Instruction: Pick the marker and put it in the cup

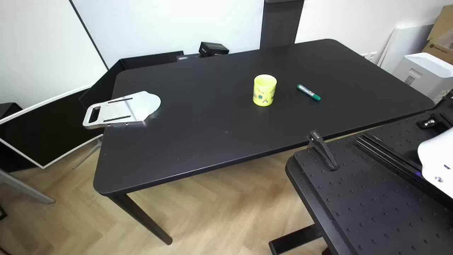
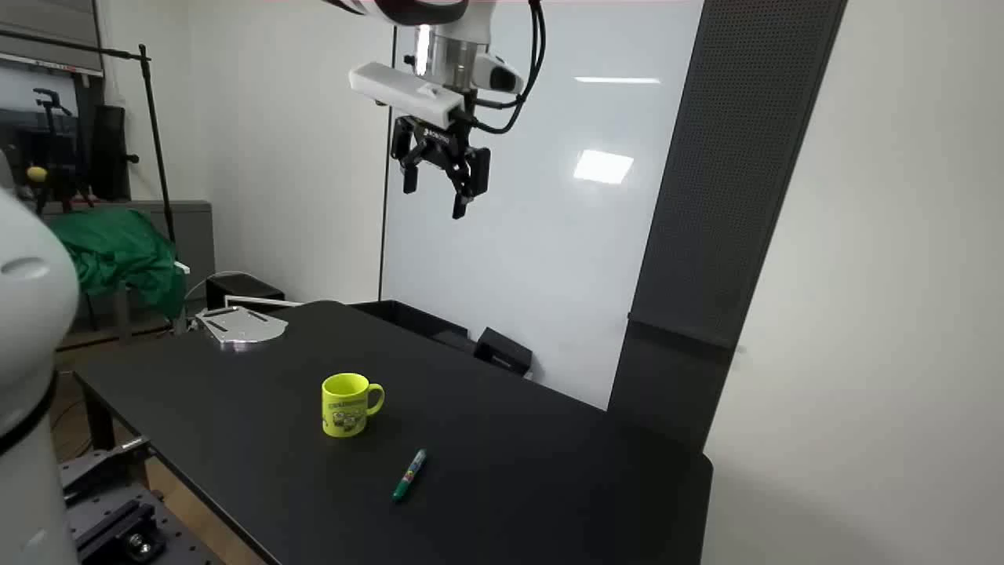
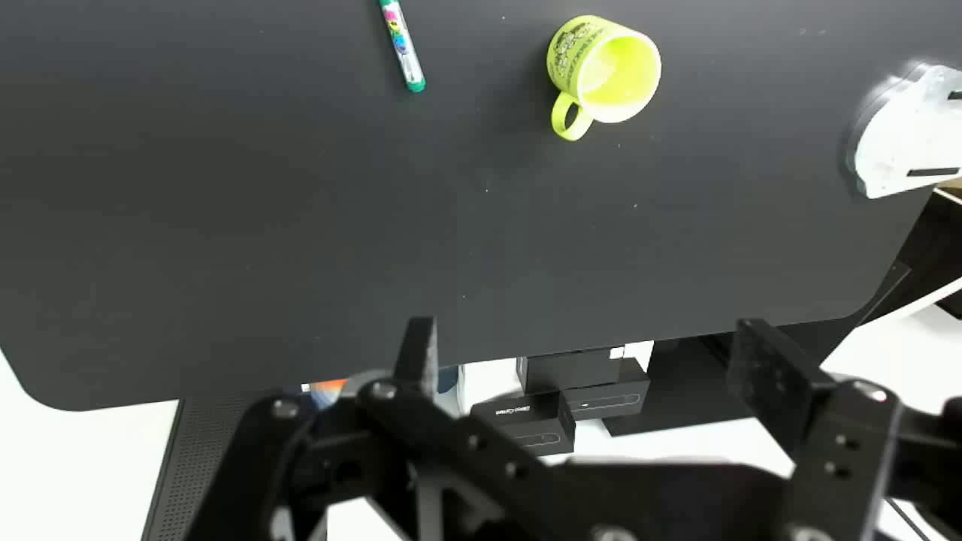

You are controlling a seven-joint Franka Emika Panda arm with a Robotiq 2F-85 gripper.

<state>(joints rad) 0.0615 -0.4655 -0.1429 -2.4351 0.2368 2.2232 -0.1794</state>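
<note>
this looks like a lab. there is a white robot arm (image 2: 30, 306) with black wires (image 2: 541, 47). a bench (image 1: 354, 193) with rows of little holes (image 1: 361, 224) is just beside a plain black table (image 1: 212, 131). a big shiny white board (image 2: 541, 251) stands behind the table, a tall black pole (image 2: 154, 125) is farther off, and the floor (image 1: 219, 202) looks like wood.

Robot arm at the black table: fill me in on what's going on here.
Nothing is being handled yet: the robot's gripper hangs open and empty in the air. The marker lies on the black table, and the yellow cup stands upright near it, not touching. The marker has yet to be picked up and put in the cup.
</note>
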